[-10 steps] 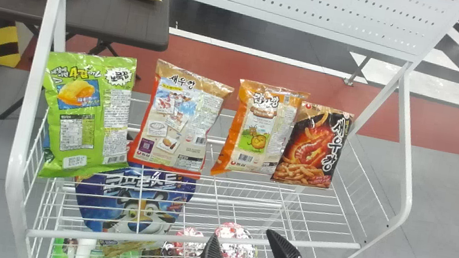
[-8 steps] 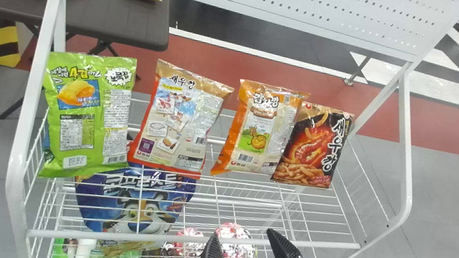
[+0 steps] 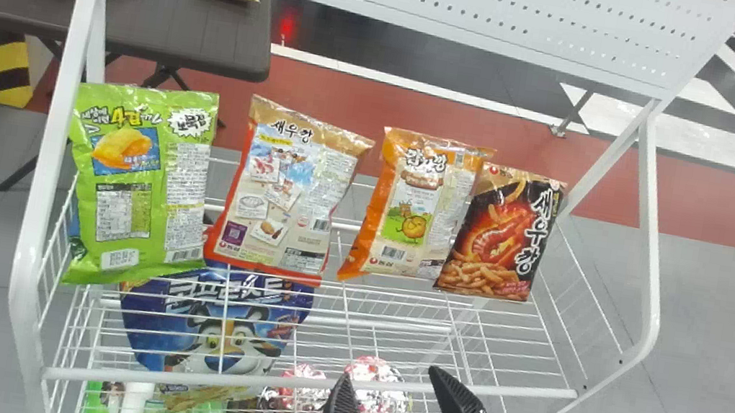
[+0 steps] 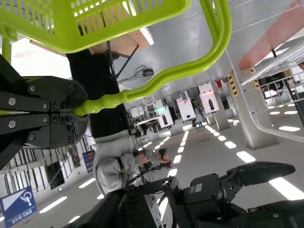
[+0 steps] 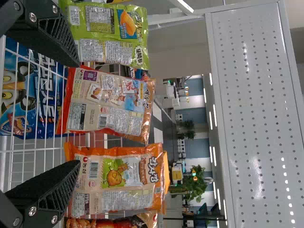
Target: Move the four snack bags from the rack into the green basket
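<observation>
Hovering low at the front of the rack (image 3: 36,201), my right hand (image 3: 388,374) is wide and empty, its fingers well apart. My left hand (image 4: 78,109) is closed around the handle (image 4: 171,72) of the green basket (image 4: 128,23). All four snack bags stand in a row on the rack, Korean lettering on each. Leftmost, the green bag (image 3: 143,195) carries yellow and white lettering, a golden snack picture, a nutrition table and a barcode. Next, the red-edged bag (image 3: 288,202) has dark lettering, small pictures, a purple square code and a barcode. The orange bag (image 3: 413,217) wears a round cartoon figure beneath its title; just beside it, the black bag (image 3: 498,237) has bold vertical lettering by a prawn picture. Lower, white letters top a blue bag (image 3: 218,330) with a tiger face.
</observation>
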Available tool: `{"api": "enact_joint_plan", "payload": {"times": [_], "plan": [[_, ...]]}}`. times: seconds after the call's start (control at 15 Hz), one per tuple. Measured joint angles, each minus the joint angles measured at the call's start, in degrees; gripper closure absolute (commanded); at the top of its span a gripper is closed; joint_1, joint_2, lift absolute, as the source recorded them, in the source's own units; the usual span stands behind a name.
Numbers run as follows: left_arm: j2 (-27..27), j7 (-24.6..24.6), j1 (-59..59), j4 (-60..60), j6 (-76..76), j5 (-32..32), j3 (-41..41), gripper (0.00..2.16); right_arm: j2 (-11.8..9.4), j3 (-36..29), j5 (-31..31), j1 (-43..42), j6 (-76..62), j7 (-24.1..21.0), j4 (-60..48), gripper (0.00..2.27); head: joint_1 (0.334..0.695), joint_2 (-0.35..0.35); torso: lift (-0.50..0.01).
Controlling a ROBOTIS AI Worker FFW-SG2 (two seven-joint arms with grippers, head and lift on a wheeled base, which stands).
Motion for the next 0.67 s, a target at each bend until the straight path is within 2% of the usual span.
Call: {"api": "enact_joint_plan", "payload": {"times": [0.33,0.67], "plan": [[0.06,-0.15,0.34,-0.32,0.0,0.02,0.05,1.82,-0.08,0.42,0.39,-2.97,3.4,-0.04,0.6,0.09,0.695,-0.35,0.0],[-0.07,-0.2,0.58,-0.36,-0.17,-0.06,-0.3,1.82,0.02,6.98,5.26,-19.62,12.11,-0.3,6.02,0.12,0.695,-0.35,0.0]]}}
